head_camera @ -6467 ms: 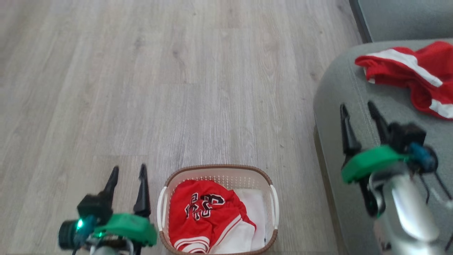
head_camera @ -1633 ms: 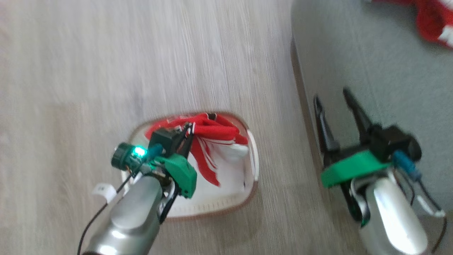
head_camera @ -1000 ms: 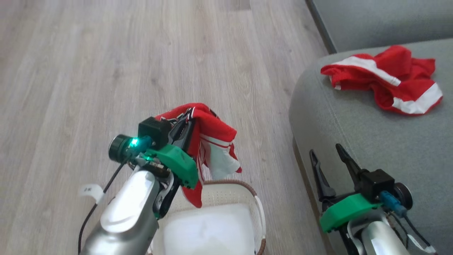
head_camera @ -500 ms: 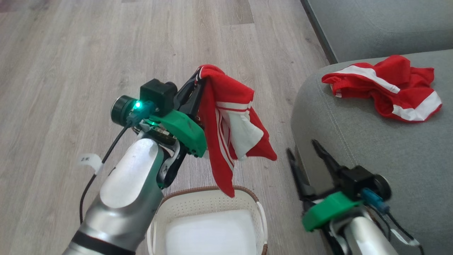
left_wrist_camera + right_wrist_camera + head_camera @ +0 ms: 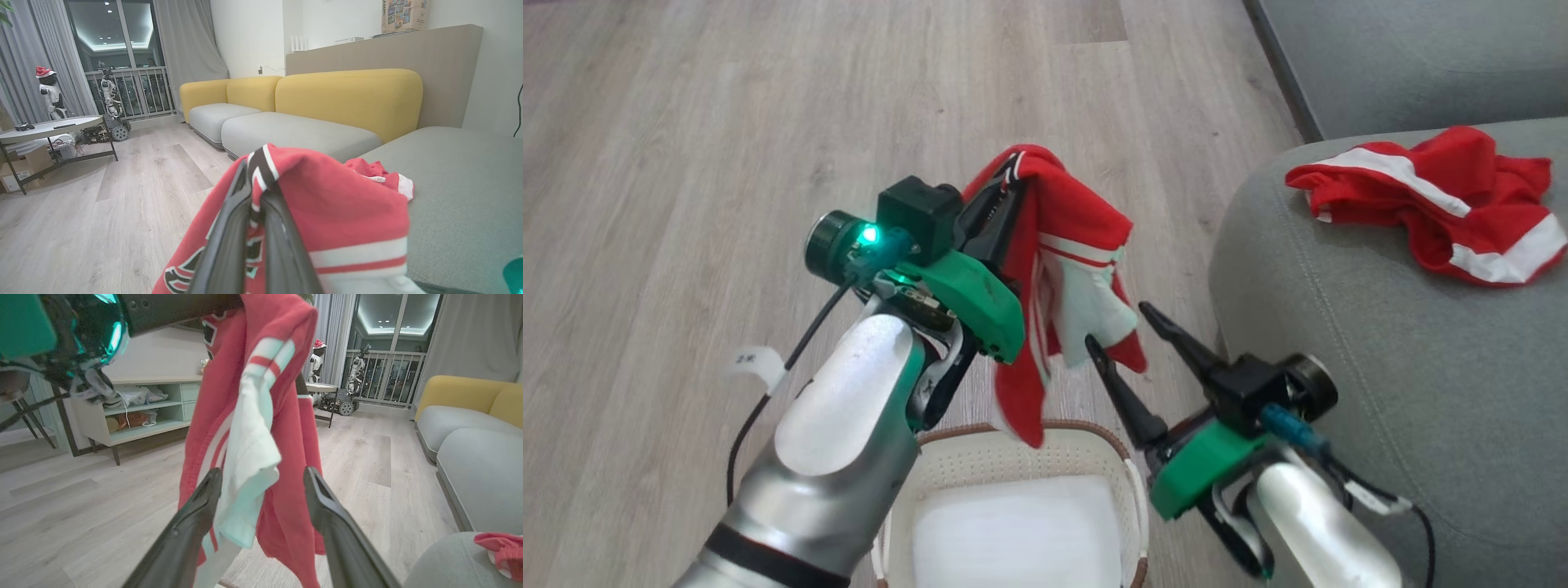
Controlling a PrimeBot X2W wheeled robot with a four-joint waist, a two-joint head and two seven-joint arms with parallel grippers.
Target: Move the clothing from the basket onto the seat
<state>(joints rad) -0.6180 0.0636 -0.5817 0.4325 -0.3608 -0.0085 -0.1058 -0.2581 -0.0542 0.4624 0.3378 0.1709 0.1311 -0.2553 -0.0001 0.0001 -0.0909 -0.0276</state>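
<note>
1. The left gripper (image 5: pixel 1011 175) is pressed together on the clothing (image 5: pixel 1070 220), pinching a fold of the red jersey near its black-and-white trim. In the left wrist view its two dark fingers lie closed side by side, with fabric draped over their tips.
2. The clothing hangs in the air from that pinch, with a white panel and white stripes facing right. In the head view its lowest red end dangles over the far rim of the basket (image 5: pixel 956 474).
3. The basket stands on the wooden floor (image 5: pixel 727 163), and a flat white liner sheet (image 5: pixel 1013 531) lies in its bottom.
4. The right gripper (image 5: pixel 1117 322) is spread wide, its tips pointing up and left at the hanging fabric. In the right wrist view the lower part of the jersey hangs between the two fingers. Whether either finger touches the cloth cannot be told.
5. The seat (image 5: pixel 1339 327) lies to the right of the basket, and the held clothing hangs to the seat's left, over the floor.
6. A second red garment (image 5: pixel 1429 204) with white bands lies crumpled on the far part of the seat, well apart from both grippers.
</note>
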